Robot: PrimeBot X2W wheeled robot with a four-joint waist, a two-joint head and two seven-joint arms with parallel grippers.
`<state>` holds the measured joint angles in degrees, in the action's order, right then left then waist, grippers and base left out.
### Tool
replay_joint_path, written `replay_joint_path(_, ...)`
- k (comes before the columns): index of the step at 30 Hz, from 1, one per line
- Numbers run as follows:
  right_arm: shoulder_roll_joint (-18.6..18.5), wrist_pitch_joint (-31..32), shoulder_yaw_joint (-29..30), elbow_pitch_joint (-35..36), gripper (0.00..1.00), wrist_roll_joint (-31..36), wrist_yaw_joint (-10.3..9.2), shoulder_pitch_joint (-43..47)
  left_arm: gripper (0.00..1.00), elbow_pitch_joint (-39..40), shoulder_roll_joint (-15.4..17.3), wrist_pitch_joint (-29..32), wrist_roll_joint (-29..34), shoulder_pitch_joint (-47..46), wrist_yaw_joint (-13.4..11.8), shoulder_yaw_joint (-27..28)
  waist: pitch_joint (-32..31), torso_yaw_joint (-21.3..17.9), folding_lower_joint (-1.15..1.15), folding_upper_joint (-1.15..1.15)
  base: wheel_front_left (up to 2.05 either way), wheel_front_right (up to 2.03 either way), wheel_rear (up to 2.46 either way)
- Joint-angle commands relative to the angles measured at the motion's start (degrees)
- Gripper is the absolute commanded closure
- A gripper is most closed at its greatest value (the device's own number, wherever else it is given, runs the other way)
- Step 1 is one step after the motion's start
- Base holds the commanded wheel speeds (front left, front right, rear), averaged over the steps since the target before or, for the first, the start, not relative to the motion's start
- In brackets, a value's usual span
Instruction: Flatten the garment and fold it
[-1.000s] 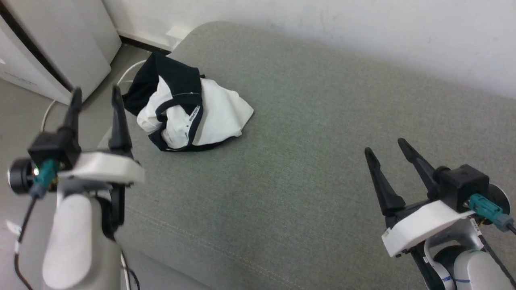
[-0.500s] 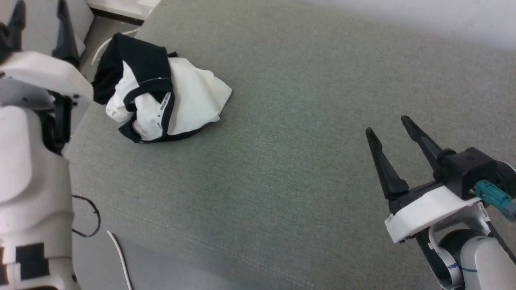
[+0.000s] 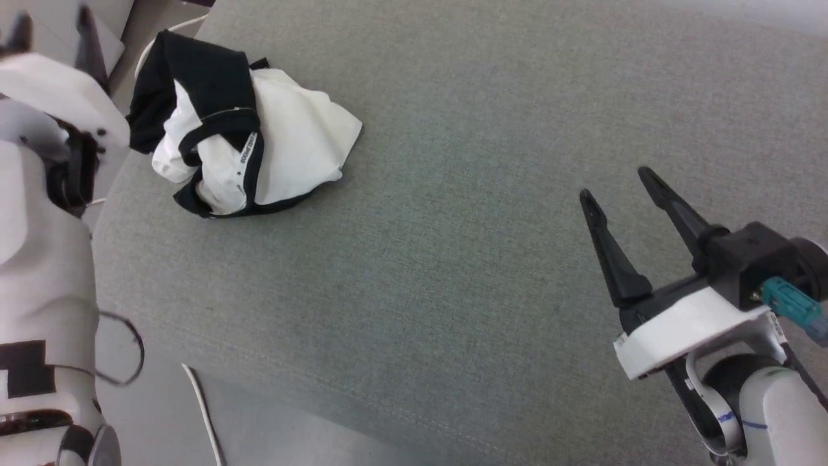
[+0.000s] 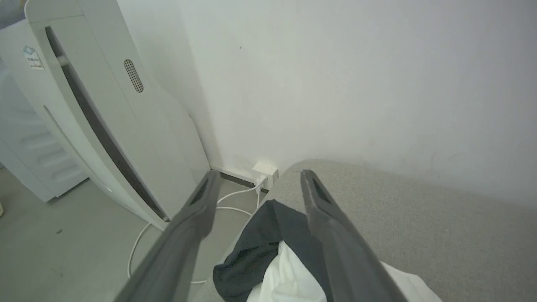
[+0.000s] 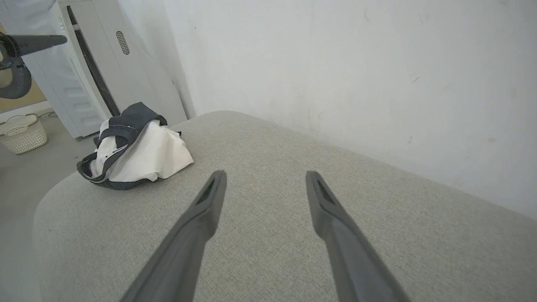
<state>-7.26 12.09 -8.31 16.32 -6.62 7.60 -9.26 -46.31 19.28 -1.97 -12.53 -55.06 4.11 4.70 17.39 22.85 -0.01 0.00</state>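
Note:
The garment [image 3: 284, 142] lies crumpled in a heap near the far left corner of the grey cushion [image 3: 466, 246], white cloth wrapped in black sleeve and trim. My left gripper [image 3: 52, 29] hangs open to the left of the heap, beyond the cushion's edge, holding nothing. In the left wrist view the left gripper [image 4: 259, 178] points over the garment's black sleeve [image 4: 260, 247] toward the wall. My right gripper [image 3: 614, 183] stands open over the cushion's right side, far from the garment. In the right wrist view the right gripper [image 5: 266, 174] is empty, with the garment [image 5: 142, 155] off to its left.
A tall white appliance [image 4: 105, 117] stands on the floor left of the cushion. A white cable [image 4: 142, 235] runs to a wall plug [image 4: 264, 170]. A pale basket [image 5: 23, 134] sits on the floor farther off. A white wall [image 5: 335, 75] backs the cushion.
The head camera has tilted down, so the whole picture shifted. My left arm dipped and moved forward, left of the garment. The garment and the right gripper stayed put.

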Motion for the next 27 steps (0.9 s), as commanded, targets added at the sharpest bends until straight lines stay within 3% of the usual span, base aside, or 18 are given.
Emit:
replay_joint_path(1,-0.5,0.2,-0.4,0.6,0.00,-0.2,-0.11,-1.5,0.00,-1.9,-0.3,1.5,-0.7,-1.0,0.6,-0.5,0.9,-0.4,0.01,0.00,0.00,0.00,0.00)
replay_joint_path(15,-3.2,1.6,-2.3,2.7,0.00,0.8,-0.11,-4.0,0.00,-17.6,-0.1,14.0,-4.8,-4.8,1.6,-0.2,7.7,-5.1,0.01,0.00,0.00,0.00,0.00)
replay_joint_path(27,-4.9,1.8,-3.2,4.2,0.00,1.3,-0.11,-5.2,0.00,-24.4,0.7,22.6,-7.5,-4.4,2.5,-0.1,11.0,-8.5,0.01,0.00,0.00,0.00,0.00)
